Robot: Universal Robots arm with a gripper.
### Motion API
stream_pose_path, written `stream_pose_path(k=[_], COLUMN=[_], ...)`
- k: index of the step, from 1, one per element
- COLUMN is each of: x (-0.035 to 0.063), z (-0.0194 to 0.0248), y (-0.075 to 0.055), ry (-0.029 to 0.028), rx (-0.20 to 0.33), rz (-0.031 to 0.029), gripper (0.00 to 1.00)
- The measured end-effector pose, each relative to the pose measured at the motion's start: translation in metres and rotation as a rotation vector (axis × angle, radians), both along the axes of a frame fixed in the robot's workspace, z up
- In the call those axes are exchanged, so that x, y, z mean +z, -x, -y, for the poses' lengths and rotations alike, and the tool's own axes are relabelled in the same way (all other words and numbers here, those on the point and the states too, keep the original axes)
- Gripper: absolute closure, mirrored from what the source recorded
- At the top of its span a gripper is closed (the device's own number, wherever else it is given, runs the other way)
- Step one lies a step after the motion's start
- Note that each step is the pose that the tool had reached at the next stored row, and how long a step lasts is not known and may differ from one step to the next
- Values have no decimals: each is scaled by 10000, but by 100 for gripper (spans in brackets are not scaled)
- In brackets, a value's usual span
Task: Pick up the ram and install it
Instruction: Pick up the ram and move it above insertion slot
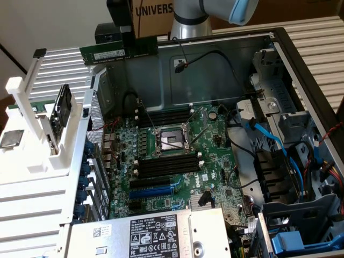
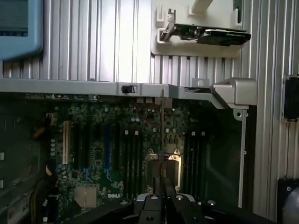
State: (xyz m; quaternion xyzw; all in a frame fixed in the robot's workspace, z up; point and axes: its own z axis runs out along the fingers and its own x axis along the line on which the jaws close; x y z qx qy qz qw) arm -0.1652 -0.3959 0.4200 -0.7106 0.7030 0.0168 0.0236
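The ram (image 1: pixel 107 52) is a thin dark-green stick with a white label. It hangs level above the back left corner of the open computer case (image 1: pixel 279 59), and my gripper (image 1: pixel 128 45) is shut on its right half. In the wrist view the ram (image 2: pixel 162 135) is edge-on, a thin line rising from my gripper (image 2: pixel 163 189). Below lies the green motherboard (image 1: pixel 215 161) with two banks of black memory slots (image 1: pixel 164 116) (image 1: pixel 166 164) either side of the CPU socket (image 1: pixel 172 141). In the wrist view the ram's edge runs over the CPU socket (image 2: pixel 163 161), between the slot banks (image 2: pixel 133 158) (image 2: pixel 196 158).
A white rack (image 1: pixel 32 134) at the exterior view's left holds an expansion card (image 1: pixel 62 105). A blue expansion slot (image 1: pixel 156 191) and the power supply (image 1: pixel 156 234) sit near the front. Blue cables (image 1: pixel 269 137) and drive bays (image 1: pixel 301 226) crowd the right. A cardboard box (image 1: pixel 153 11) stands behind.
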Motion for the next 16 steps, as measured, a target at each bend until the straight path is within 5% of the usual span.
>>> stream_pose_path(k=[10, 16], x=[-169, -242], z=[62, 124], y=[-337, -373], ry=[-2, 0], rx=[1, 4], rz=[61, 67], gripper=[88, 88])
